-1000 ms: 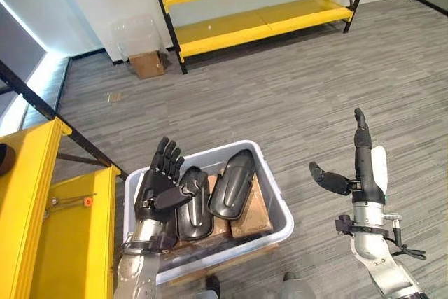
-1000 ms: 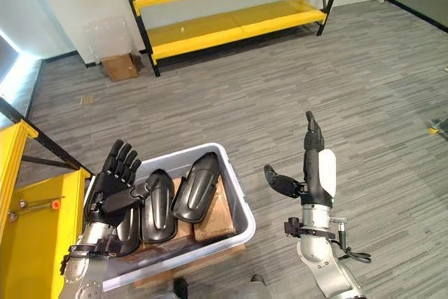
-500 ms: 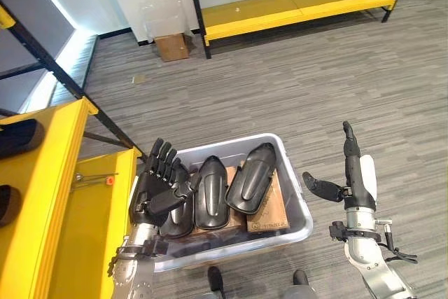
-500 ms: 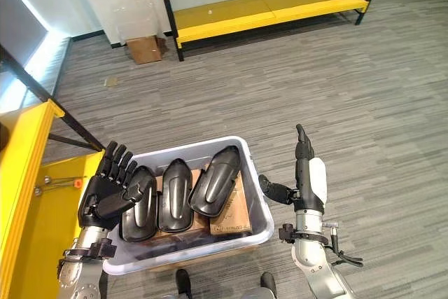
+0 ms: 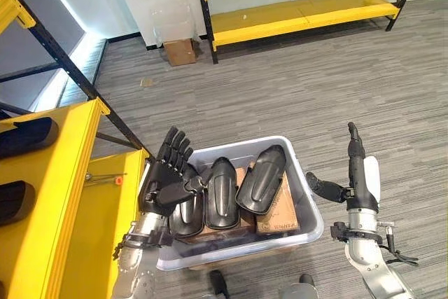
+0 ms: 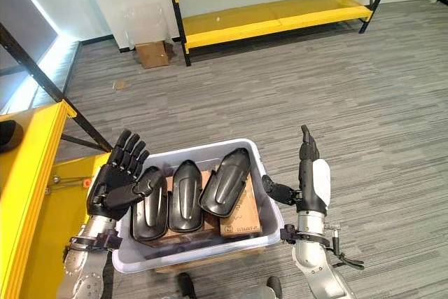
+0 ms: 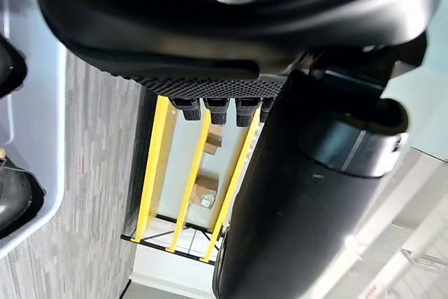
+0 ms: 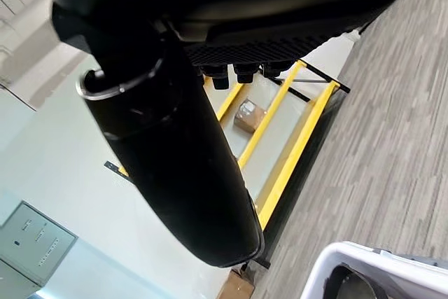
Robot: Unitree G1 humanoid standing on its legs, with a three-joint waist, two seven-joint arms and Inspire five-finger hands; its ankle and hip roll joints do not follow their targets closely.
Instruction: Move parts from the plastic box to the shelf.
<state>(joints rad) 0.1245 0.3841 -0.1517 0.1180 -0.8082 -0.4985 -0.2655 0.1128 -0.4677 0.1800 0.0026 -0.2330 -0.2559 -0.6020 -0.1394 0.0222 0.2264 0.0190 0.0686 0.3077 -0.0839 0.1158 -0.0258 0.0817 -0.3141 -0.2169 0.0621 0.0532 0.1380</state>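
Three dark moulded parts [image 5: 222,192] lie side by side in the plastic box [image 5: 306,202] on the floor, resting on cardboard boxes [image 5: 276,209] beneath them. The left hand [image 5: 168,180] hovers over the leftmost part, fingers spread and holding nothing. The right hand [image 5: 355,173] stands upright just beside the box, fingers straight, thumb out, empty. The yellow shelf [image 5: 77,194] on the robot's left already carries two similar parts [image 5: 28,136]. The smooth, rounded shells could slip from a loose one-handed hold, or a lifted one could drag its neighbour.
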